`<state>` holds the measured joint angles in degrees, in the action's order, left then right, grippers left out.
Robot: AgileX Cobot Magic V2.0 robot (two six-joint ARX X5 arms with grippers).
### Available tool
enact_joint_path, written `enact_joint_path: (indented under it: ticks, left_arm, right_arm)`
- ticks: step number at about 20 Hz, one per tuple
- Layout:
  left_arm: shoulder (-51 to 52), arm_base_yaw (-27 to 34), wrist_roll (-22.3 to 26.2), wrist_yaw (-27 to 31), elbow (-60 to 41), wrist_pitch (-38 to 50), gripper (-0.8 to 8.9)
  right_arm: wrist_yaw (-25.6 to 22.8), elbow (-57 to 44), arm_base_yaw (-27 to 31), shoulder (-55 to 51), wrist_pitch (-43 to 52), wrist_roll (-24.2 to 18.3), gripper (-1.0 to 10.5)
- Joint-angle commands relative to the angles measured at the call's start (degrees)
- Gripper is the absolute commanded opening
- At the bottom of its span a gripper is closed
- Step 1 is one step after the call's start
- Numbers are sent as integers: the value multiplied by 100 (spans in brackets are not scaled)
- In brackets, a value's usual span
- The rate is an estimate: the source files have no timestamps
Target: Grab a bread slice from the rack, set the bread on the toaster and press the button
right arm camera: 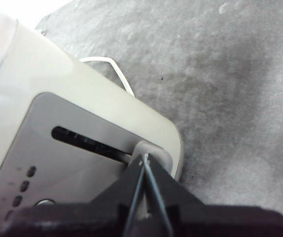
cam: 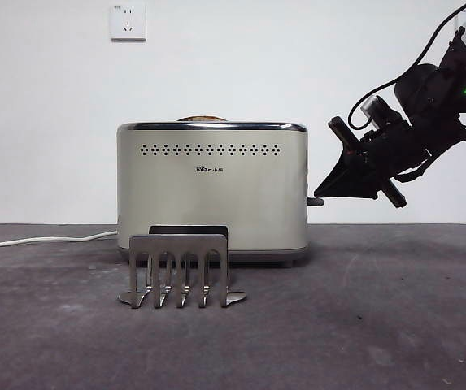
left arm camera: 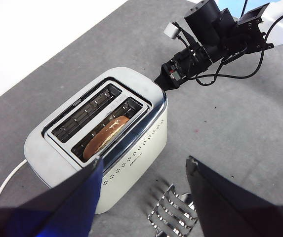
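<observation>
The cream toaster (cam: 212,191) stands mid-table. The slice of bread (left arm camera: 106,138) sits deep in one slot, and only its crust top (cam: 200,119) peeks over the chrome rim. The grey rack (cam: 181,272) in front of the toaster holds nothing. My right gripper (right arm camera: 143,160) is shut, with its tip on the dark lever knob (right arm camera: 153,150) at the low end of the slot in the toaster's narrow side; it reaches in from the right in the front view (cam: 320,193). My left gripper (left arm camera: 144,163) is open and empty, high above the toaster and rack.
A white power cord (cam: 45,239) runs from the toaster's left side across the grey table (cam: 379,325). A white wall socket (cam: 128,22) is on the back wall. The right arm's cables (left arm camera: 230,59) run along the arm.
</observation>
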<state>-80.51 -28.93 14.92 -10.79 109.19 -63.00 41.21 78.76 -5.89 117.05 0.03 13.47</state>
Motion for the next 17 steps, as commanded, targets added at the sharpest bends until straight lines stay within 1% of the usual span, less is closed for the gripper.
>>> enact_joint_path:
  ticks: [1,3,6,9,11,12,14,16,17]
  left_arm:
    - [-2,2,-37,-15,-22,-20,283]
    - [-2,2,-37,-11,-22,-57,283]
    - [-2,2,-35,-7,-22,-136,283]
    - [-2,2,-37,-9,-22,-142,283]
    - [-2,2,-37,-9,-22,-162,283]
    - [-2,2,-37,-9,-22,-184,283]
    - [-2,2,-39,-11,-22,-278,283]
    - [-2,2,-39,-13,-22,-422,283]
    - [-2,2,-39,-13,-22,-470,283]
  right_arm:
    - [87,-155,-22,116,-153,68,-12]
    - [63,-153,-22,-195,-116,103,-12]
    - [46,-153,-11,-953,-157,103,-12]
    - [44,-153,-13,-1858,-610,81,-12]
    - [48,-153,-13,-2505,-1287,-76,-12]
    - [50,-153,-15,-2850,-1794,-199,-12]
    - [48,-153,-20,-3451,-2903,-605,-12]
    - [46,-153,-24,-3998,-4081,-1154,-12]
    - [46,-153,-24,-4142,-4419,-1316,-12]
